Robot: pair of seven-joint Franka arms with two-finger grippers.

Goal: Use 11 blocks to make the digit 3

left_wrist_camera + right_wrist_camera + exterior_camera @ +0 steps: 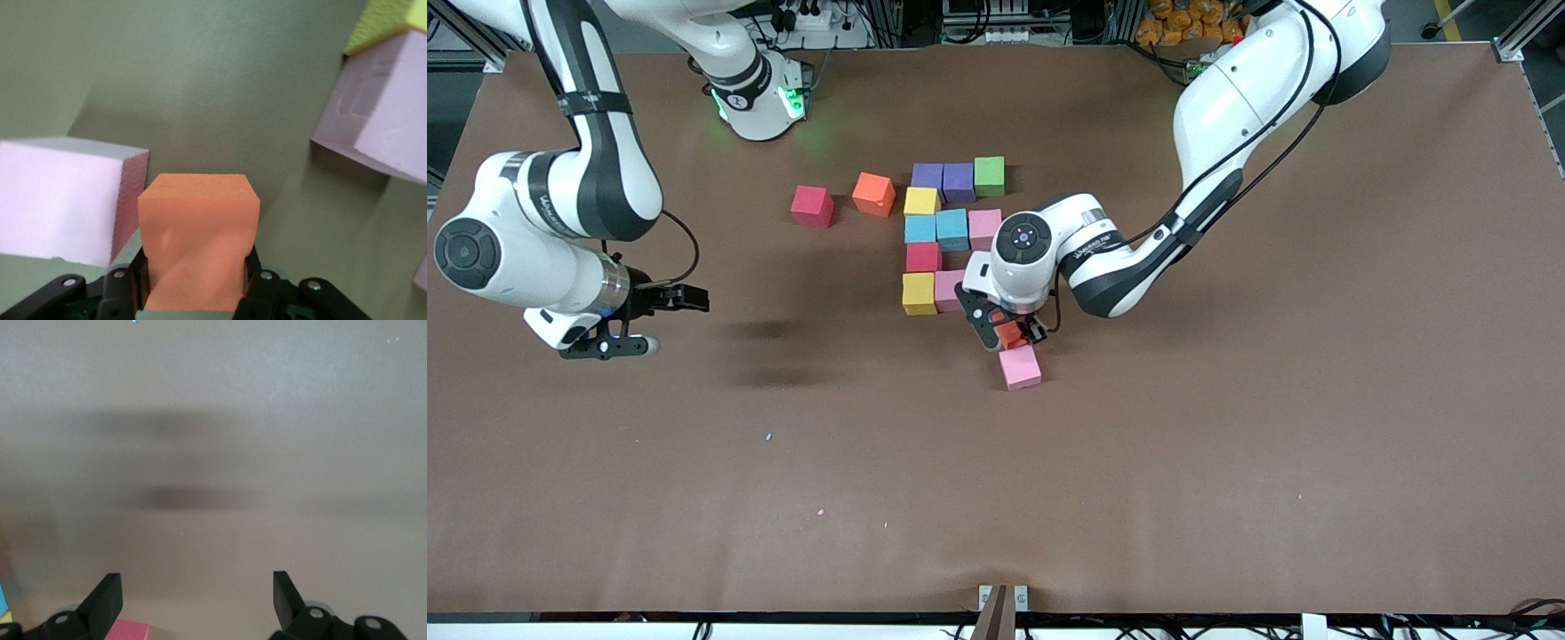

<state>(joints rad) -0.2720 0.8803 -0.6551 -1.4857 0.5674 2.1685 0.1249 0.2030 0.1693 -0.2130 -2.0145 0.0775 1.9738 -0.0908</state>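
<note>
The left gripper (pixel 1011 333) has its jaws clamped on an orange block (pixel 198 248), low over the table (pixel 1227 444) and just beside a loose pink block (pixel 1020 367), which lies nearer the front camera. The step in hand looks like a pickup: the block is gripped but not yet carried off.

The cluster (pixel 947 233) is the landmark. It holds ten blocks in touching rows, purple, purple and green along its farthest row, and the gripper sits at its near corner toward the left arm's end. A red block (pixel 812 205) and a second orange block (pixel 873 194) lie apart from the cluster, toward the right arm's end.

The next move probably calls for a straight lift clear of the pink block, then a placement flush against the cluster without nudging its neighbours.

The right gripper (pixel 640 320) waits with jaws wide, well away from the cluster toward the right arm's end.
</note>
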